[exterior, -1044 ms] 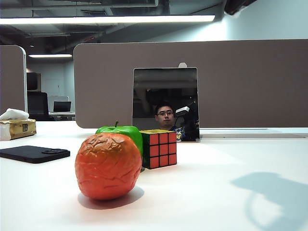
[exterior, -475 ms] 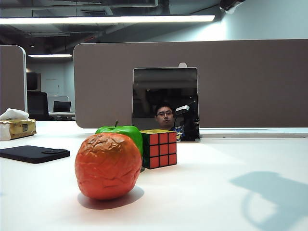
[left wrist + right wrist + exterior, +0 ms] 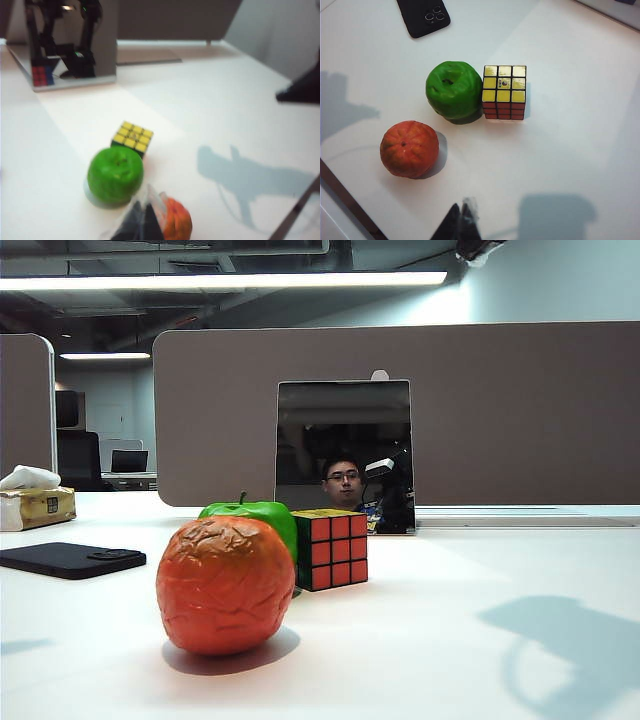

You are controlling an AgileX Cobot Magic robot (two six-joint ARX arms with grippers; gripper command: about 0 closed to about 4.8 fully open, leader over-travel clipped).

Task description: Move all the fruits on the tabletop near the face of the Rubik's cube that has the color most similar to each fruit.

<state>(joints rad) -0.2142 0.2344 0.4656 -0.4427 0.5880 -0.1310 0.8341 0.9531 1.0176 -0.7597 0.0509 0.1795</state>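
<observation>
Both pincers hover above table (image 3: 580, 150), empty, tips together. Apple (image 3: 454, 90) already by cube (image 3: 504, 92); approach orange fruit (image 3: 409, 148) vertically, open wide 1st.

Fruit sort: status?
Done: green apple sits against the Rubik's cube, apparently by its green face, hidden here. In hand: nothing; left tool and right tool hang above the table, tips together, empty. Left: orange fruit lies apart from the cube's red-orange face.
</observation>
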